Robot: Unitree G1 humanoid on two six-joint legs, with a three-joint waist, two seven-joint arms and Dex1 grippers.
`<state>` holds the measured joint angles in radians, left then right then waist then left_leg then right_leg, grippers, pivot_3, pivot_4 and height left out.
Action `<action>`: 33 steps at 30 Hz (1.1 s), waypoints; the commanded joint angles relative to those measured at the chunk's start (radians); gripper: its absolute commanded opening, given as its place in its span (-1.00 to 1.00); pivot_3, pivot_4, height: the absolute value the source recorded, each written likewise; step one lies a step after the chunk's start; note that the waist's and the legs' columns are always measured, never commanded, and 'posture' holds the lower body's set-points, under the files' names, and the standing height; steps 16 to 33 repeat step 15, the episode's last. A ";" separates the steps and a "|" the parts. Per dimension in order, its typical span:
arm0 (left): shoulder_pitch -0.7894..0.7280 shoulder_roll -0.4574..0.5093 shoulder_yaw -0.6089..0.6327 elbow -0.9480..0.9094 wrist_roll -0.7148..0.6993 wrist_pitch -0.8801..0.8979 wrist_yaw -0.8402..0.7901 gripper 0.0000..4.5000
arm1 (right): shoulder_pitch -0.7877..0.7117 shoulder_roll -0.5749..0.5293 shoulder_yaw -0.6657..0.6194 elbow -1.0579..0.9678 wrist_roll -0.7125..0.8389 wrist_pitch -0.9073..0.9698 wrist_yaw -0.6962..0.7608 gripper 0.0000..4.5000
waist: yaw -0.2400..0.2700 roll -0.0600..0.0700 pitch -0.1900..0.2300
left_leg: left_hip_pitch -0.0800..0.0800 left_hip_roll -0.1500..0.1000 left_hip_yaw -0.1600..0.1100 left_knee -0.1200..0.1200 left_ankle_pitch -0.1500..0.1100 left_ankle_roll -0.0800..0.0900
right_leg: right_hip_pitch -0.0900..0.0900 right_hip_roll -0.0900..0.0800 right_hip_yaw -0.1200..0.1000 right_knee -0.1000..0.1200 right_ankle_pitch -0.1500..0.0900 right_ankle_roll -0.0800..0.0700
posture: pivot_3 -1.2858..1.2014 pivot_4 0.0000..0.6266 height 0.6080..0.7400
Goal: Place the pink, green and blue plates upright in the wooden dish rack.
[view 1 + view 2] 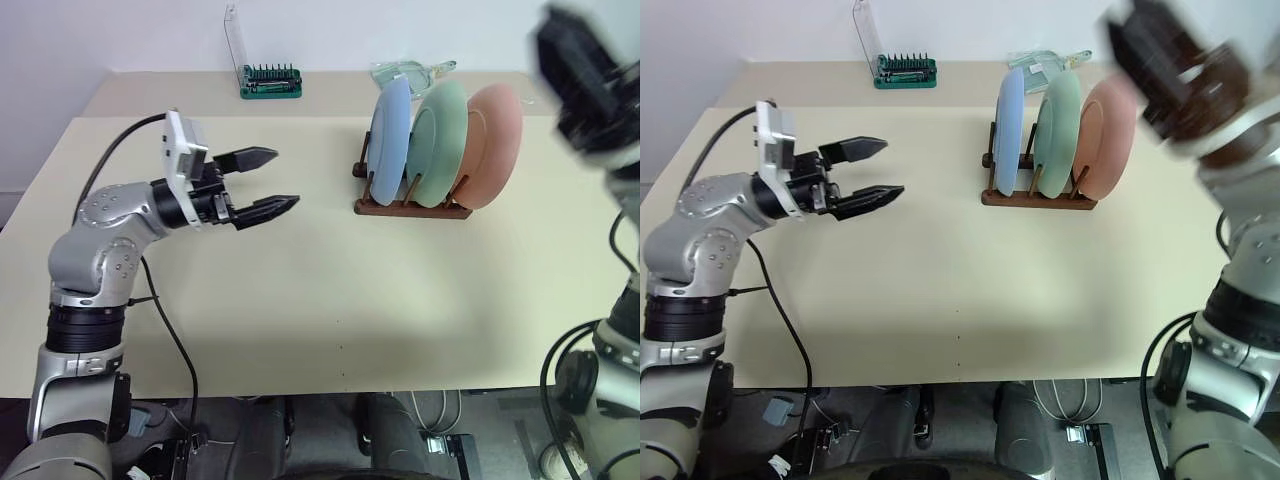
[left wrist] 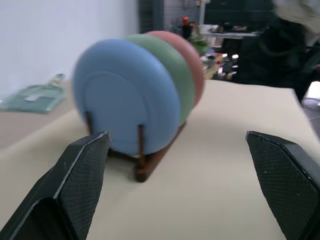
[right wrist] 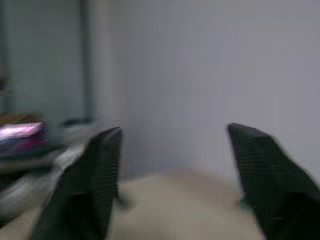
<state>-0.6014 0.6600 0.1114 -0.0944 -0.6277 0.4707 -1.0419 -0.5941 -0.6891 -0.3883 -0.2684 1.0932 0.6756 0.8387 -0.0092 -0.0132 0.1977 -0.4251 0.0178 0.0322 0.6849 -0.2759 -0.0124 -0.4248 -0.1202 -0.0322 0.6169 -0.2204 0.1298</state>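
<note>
**Three plates upright in the rack, both grippers empty**

Three plates stand on edge in the wooden dish rack point(image 1: 412, 207), upper right of centre on the table point(image 1: 300, 300): the blue plate point(image 1: 390, 133) at the left end, the green plate point(image 1: 440, 140) in the middle, the pink plate point(image 1: 495, 140) at the right. Each sits between pegs, which keep it from rolling or tipping flat; they lean slightly against one another. Judged from this, the placing looks complete.

The left gripper point(image 1: 265, 183) hovers at mid-left over bare table, well apart from the rack and aimed towards it; its jaws are spread wide with nothing between them. The right gripper point(image 3: 172, 175) shows as a blur at the upper right edge of the head views; in its wrist view its fingers stand wide apart, holding nothing. A screwdriver bit case point(image 1: 270, 82) sits at the top of the frame.
</note>
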 commanded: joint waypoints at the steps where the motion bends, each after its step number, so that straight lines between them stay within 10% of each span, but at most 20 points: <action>1: 0.026 0.020 0.028 -0.037 0.009 -0.031 -0.009 1.00 | 0.067 -0.074 0.038 -0.011 -0.062 -0.020 0.146 0.98 | 0.005 0.000 0.000 | 0.000 0.000 0.000 0.000 0.000 0.000 | 0.000 0.000 0.000 0.000 0.000 0.000 | 0.03 -0.52 0.76; 8: 0.093 0.033 0.028 -0.088 0.004 -0.032 -0.003 1.00 | 0.113 -0.083 0.112 0.009 -0.286 -0.231 0.241 0.98 | 0.001 0.000 0.000 | 0.000 0.000 0.000 0.000 0.000 0.000 | 0.000 0.000 0.000 0.000 0.000 0.000 | 0.03 -0.52 0.76; 33: 0.133 -0.001 -0.008 -0.134 0.003 -0.030 0.018 1.00 | 0.107 -0.076 0.114 0.021 -0.318 -0.238 0.207 0.98 | 0.003 0.000 0.000 | 0.000 0.000 0.000 0.000 0.000 0.000 | 0.000 0.000 0.000 0.000 0.000 0.000 | 0.03 -0.52 0.76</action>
